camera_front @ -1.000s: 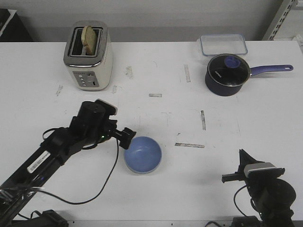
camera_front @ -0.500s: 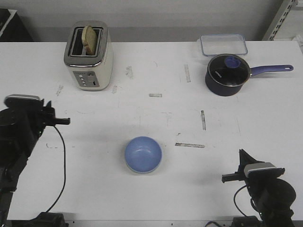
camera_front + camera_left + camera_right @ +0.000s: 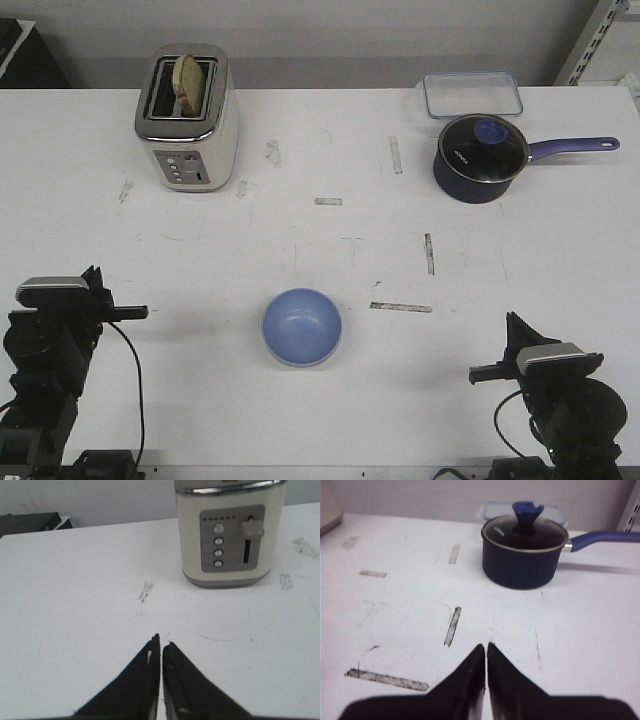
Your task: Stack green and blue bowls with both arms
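Note:
The light blue bowl [image 3: 302, 326] sits upright on the white table, front centre. A thin pale edge shows under its near side; I cannot tell whether that is the green bowl, which shows nowhere else. My left gripper [image 3: 135, 313] is shut and empty at the front left, well left of the bowl. In the left wrist view [image 3: 161, 642] its jaws are together over bare table. My right gripper [image 3: 478, 377] is shut and empty at the front right, right of the bowl. The right wrist view [image 3: 486, 646] shows its jaws together. No bowl shows in either wrist view.
A cream toaster [image 3: 187, 117] with bread in its slot stands at the back left and also shows in the left wrist view [image 3: 227, 540]. A dark blue lidded saucepan [image 3: 481, 157] and a clear container [image 3: 471, 96] are at the back right; the saucepan also shows in the right wrist view [image 3: 522, 555].
My left arm has pulled back from beside the blue bowl's left rim to the table's front left. The bowl and the right arm have not moved.

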Available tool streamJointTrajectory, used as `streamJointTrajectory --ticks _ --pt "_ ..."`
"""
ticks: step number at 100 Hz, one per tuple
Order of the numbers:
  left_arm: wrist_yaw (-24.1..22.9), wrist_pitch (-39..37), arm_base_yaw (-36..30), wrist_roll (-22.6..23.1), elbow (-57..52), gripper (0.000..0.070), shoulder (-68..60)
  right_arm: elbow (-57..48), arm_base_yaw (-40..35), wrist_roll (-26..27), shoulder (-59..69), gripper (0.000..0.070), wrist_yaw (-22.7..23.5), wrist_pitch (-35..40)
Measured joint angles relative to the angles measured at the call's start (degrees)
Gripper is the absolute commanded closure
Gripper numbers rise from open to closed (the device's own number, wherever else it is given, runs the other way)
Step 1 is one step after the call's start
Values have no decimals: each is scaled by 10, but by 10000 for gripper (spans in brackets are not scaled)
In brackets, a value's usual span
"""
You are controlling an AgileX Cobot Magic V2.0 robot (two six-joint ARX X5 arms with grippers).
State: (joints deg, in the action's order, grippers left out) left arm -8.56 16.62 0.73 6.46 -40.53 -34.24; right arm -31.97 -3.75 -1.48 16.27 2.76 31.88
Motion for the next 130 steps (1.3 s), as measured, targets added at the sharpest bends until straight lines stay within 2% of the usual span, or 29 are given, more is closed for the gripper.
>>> streamJointTrajectory --ticks 15,57,113,130 --pt "12 -2 -2 -9 40 700 12 0 0 0 0 700 0 -15" --pt "12 -59 -3 -26 42 699 27 1 0 0 0 700 0 -39" --pt "12 -57 -3 -28 42 699 113 1 0 0 0 700 0 -55" --pt "12 -74 -26 -28 63 698 152 1 0 0 0 700 0 -55"
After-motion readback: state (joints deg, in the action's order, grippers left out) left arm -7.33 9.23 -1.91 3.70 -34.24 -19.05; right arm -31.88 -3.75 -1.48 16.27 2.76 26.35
